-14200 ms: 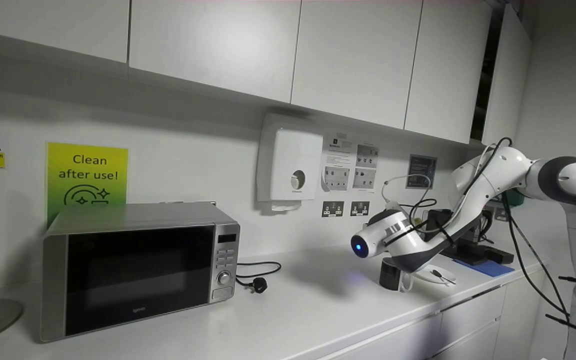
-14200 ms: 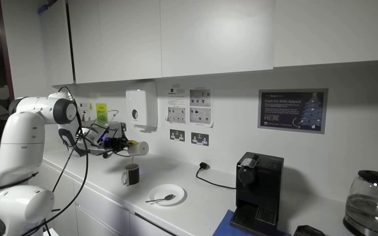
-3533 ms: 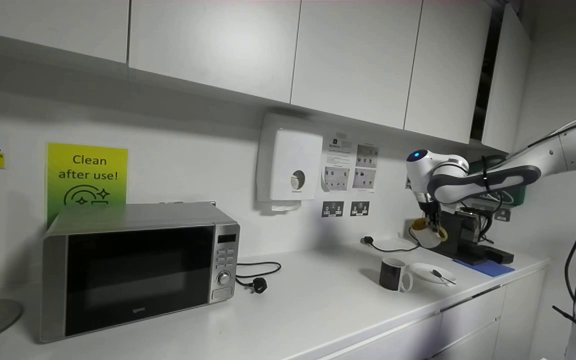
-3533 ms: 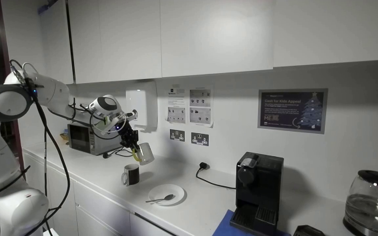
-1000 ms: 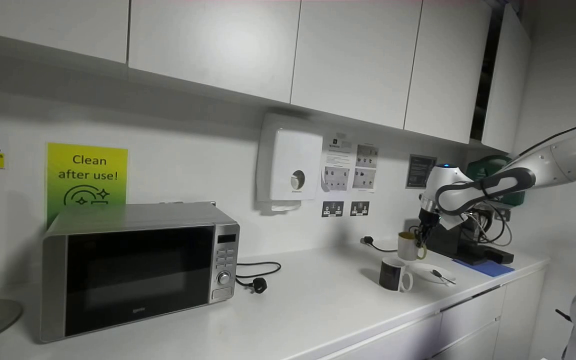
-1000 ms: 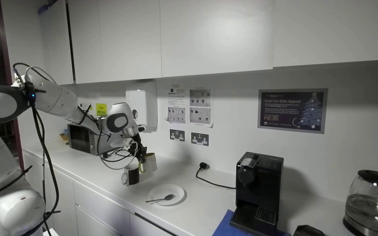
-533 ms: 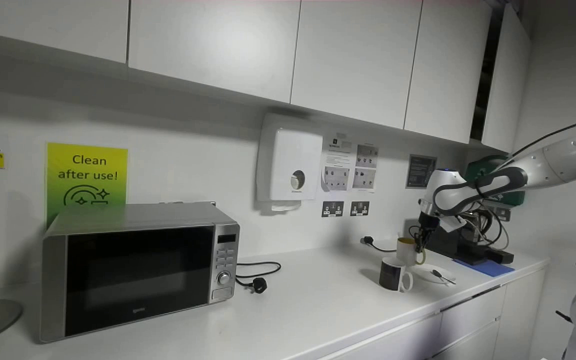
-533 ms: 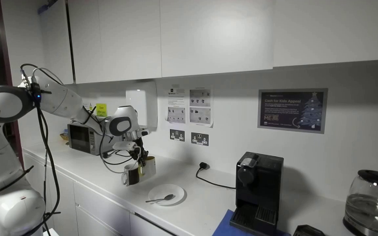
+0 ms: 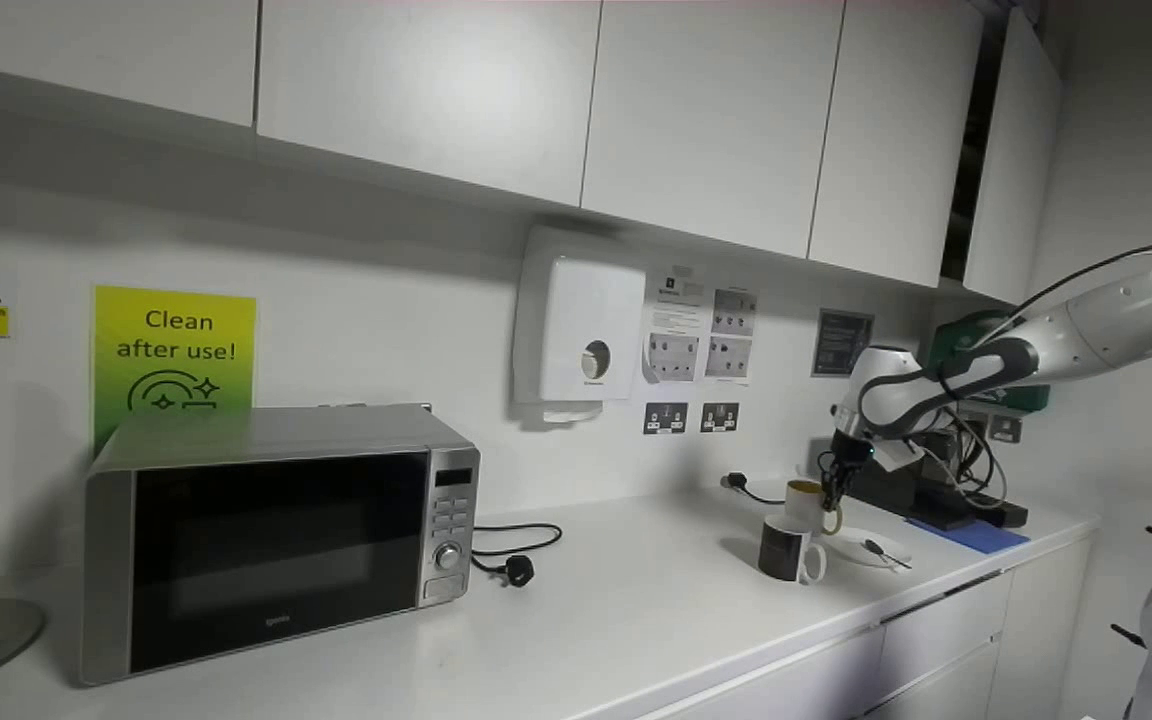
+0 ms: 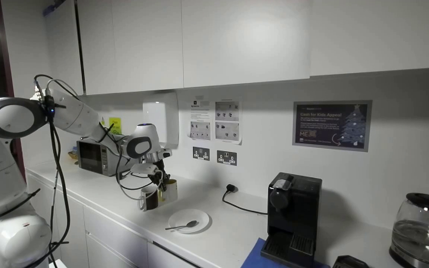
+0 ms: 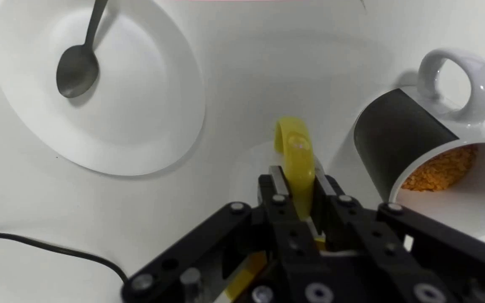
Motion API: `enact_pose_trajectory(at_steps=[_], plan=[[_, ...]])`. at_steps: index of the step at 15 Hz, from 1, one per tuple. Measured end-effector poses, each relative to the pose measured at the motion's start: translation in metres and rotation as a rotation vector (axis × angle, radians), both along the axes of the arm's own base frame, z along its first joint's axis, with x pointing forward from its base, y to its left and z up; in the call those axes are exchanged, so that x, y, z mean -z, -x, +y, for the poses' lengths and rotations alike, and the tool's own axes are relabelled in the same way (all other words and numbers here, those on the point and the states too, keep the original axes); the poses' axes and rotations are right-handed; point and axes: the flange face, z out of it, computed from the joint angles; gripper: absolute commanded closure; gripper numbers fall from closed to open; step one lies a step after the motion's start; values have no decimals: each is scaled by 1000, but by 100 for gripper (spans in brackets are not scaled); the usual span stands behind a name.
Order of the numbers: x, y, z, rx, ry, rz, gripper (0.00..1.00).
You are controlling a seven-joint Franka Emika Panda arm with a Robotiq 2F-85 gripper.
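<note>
Gripping a white ceramic mug (image 10: pixel 172 191) by its curved yellow handle (image 11: pixel 298 145), my claw (image 11: pixel 300 183) holds it upright. I see it beside a black-and-white mug (image 11: pixel 406 134) of orange flakes (image 11: pixel 442 170) on the white counter (image 9: pixel 576 600).

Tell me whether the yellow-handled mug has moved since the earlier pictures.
Yes, down: in an exterior view, the yellow-handled mug is lower relative to the wall sockets.

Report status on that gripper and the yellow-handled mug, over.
Gripper shut on yellow handle. Yellow-handled mug roughly upright, contact with counter unclear. Possible obstacle: black-panelled mug holding orange flakes, close by.
</note>
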Motion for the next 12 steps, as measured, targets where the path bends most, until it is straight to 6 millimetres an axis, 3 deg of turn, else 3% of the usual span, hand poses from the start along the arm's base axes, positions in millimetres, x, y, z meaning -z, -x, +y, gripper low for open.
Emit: enact_pose_trajectory(at_steps=[12], plan=[[31, -21, -1, 17, -22, -12, 96]])
